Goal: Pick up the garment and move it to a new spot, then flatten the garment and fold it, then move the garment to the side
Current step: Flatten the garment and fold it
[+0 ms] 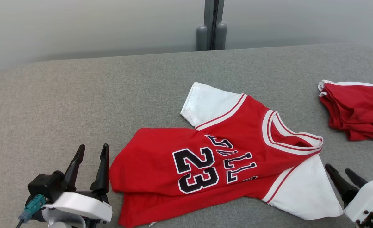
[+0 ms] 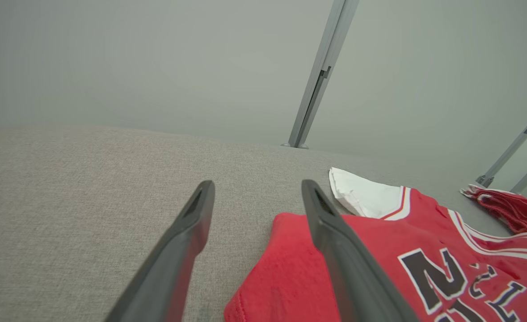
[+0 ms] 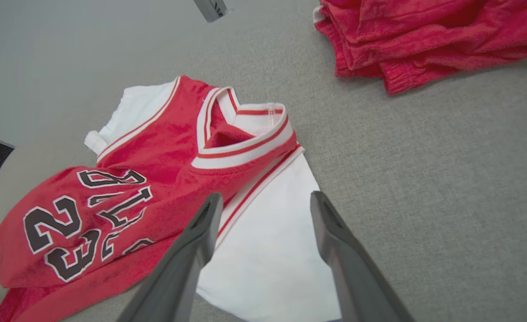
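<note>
Head view: the red no. 23 jersey [image 1: 211, 152] lies rumpled mid-way across the grey padded surface [image 1: 110, 95]. A second red garment [image 1: 357, 107] sits well apart.

L wrist view: left gripper [image 2: 258, 183] spread, empty, just beside the hem.

R wrist view: right gripper [image 3: 267, 196] spread, empty, white sleeve [image 3: 267, 268] seen between its fingers.

Step, judged: flattening. Next you likely swing the open right gripper over to the second red garment.

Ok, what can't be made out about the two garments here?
Lettering on the jersey beside the 23: head view, creased folds break it up.
The jersey's hem: left wrist view, cut off by the bottom edge.
The second red garment: head view, cut by the right edge; its kind unclear.
</note>
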